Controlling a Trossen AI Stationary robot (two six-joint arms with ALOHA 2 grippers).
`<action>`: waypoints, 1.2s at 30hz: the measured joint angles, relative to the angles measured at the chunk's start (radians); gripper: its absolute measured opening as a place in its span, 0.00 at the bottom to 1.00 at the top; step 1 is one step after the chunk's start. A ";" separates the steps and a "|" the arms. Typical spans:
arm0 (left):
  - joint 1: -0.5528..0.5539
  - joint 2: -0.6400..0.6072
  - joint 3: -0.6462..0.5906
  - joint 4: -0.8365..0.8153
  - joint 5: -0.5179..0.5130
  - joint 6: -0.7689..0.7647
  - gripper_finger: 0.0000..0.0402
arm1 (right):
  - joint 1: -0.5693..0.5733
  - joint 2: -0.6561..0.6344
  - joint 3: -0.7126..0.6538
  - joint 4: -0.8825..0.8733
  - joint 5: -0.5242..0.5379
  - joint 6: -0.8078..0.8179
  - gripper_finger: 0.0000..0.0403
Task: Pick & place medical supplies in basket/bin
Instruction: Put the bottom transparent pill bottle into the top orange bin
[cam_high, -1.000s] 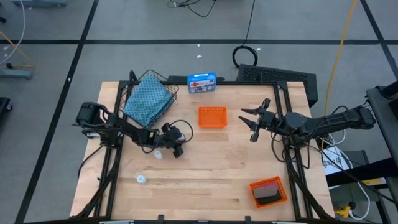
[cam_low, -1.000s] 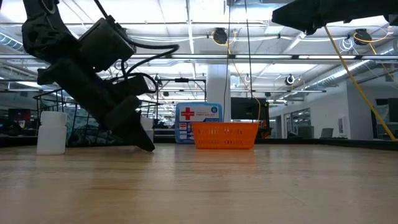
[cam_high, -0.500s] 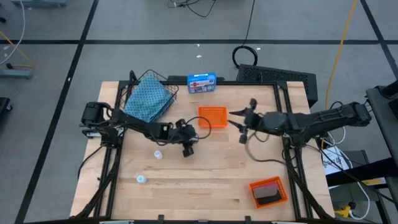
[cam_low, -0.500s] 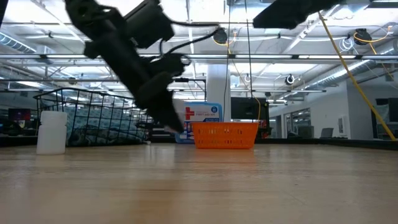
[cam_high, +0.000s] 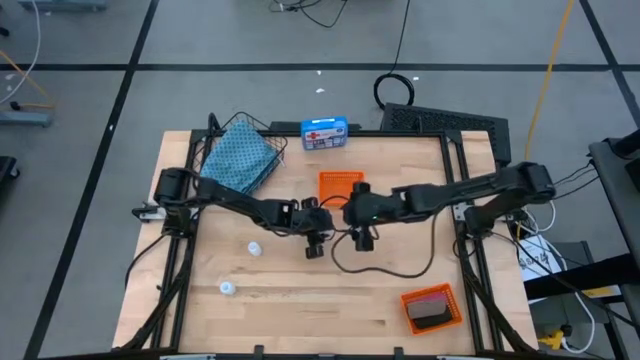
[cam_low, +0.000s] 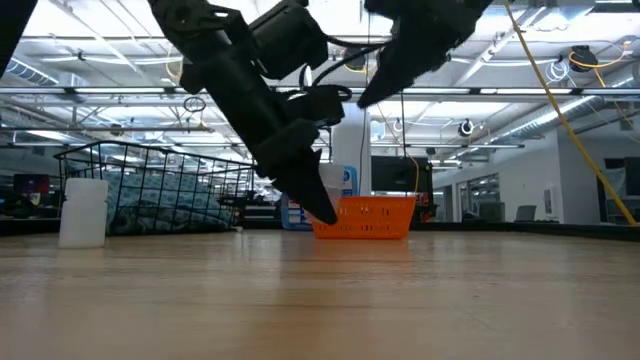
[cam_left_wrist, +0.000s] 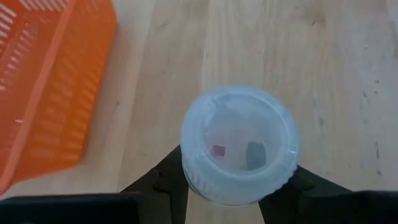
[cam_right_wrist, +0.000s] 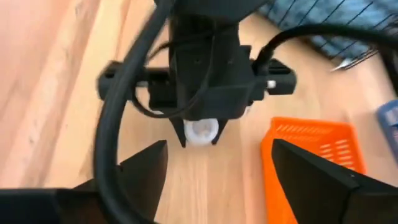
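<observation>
Vial clamped in left end effector.

Translucent plastic vial, wooden table.

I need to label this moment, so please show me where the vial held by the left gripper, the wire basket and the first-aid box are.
vial (cam_left_wrist: 239, 146): left wrist view, on its round translucent top.
wire basket (cam_low: 140, 180): low view, on its mesh side wall.
first-aid box (cam_high: 325, 132): high view, on its labelled lid.

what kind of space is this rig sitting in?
Likely an open-plan robotics lab or office floor: a wooden table on grey taped flooring, exposed ceiling ducts and strip lights, and desks with monitors in the room behind.
</observation>
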 joint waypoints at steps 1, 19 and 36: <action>-0.002 0.002 0.003 0.002 0.002 0.000 0.36 | -0.004 0.015 0.000 -0.002 -0.001 -0.001 0.71; -0.032 0.000 0.004 0.092 -0.022 0.032 0.36 | -0.025 0.143 0.000 0.107 -0.078 0.016 0.68; -0.032 -0.034 0.005 0.111 -0.059 0.059 0.36 | -0.021 0.144 -0.052 0.201 -0.079 0.003 0.62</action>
